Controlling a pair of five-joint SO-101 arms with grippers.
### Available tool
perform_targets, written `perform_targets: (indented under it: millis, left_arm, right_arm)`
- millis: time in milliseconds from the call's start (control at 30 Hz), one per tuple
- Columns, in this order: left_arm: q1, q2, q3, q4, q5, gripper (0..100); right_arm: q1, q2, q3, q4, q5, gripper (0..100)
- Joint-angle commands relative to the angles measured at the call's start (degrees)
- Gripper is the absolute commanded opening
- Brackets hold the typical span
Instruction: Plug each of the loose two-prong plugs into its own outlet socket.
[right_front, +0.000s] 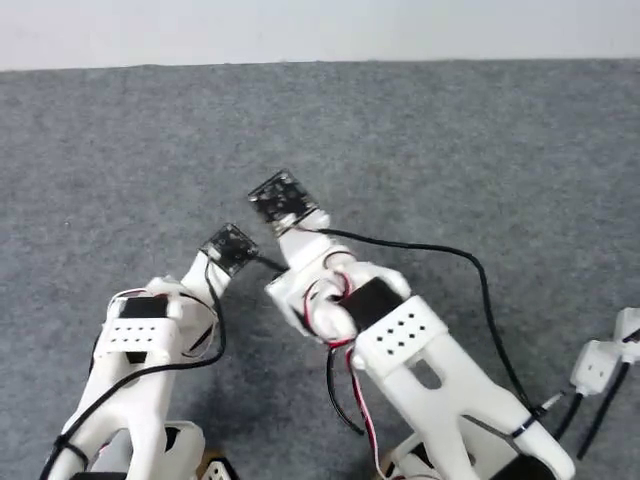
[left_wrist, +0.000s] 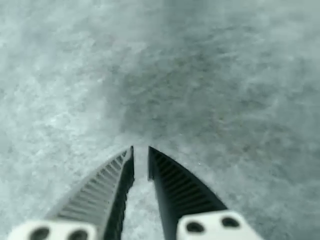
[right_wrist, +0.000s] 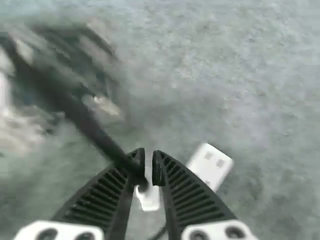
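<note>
My right pincer (right_wrist: 148, 152) is drawn narrow, and a white plug (right_wrist: 148, 197) sits in the slim gap between its two ribbed fingers (right_wrist: 187, 195), the plug's body showing just under the tips. A black cord (right_wrist: 85, 122) runs from that plug away across the grey worktop (right_front: 450, 150) toward a blurred dark shape I cannot make out. Just beside the pincer's tip, on the outer side of one finger and apart from the plug, lies a white block (right_wrist: 210, 161) with two small marks on its face, flat on the worktop. My left pincer (left_wrist: 140, 148) is also closed down to a thin slit, with nothing between its fingers and only the grey surface under it. From above, my left arm (right_front: 140, 330) and right arm (right_front: 400, 335) lean over the middle of the worktop's near half, side by side. Two white connectors (right_front: 598, 365) on dark leads lie at the right edge, near the near-right corner, well apart from both arms.
</note>
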Motion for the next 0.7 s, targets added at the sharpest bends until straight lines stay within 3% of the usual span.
perform_targets:
  millis: [0, 100, 300, 467, 667]
  left_arm:
    - [-1.32, -1.41, -0.48, -1.58, 1.41, 5]
    - [-1.23, -1.41, -0.4, -1.58, 1.32, 5]
    - [-1.58, -1.41, -0.4, -1.23, 1.32, 5]
    - [-1.58, -1.41, -0.31, -1.14, 1.23, 5]
    - [-1.67, -1.41, -0.31, -1.14, 1.23, 5]
  right_arm:
    - [4.26, -1.71, 1.93, -5.58, 6.95, 0.9]
    - [4.7, -1.71, 4.22, -9.27, 10.64, 0.9]
    - [4.88, -1.71, 4.04, -9.36, 11.16, 1.8]
    - [11.74, -1.98, 3.52, -9.36, 5.36, 20.3]
    - [10.77, -5.41, 3.52, -7.69, 2.73, 19.1]
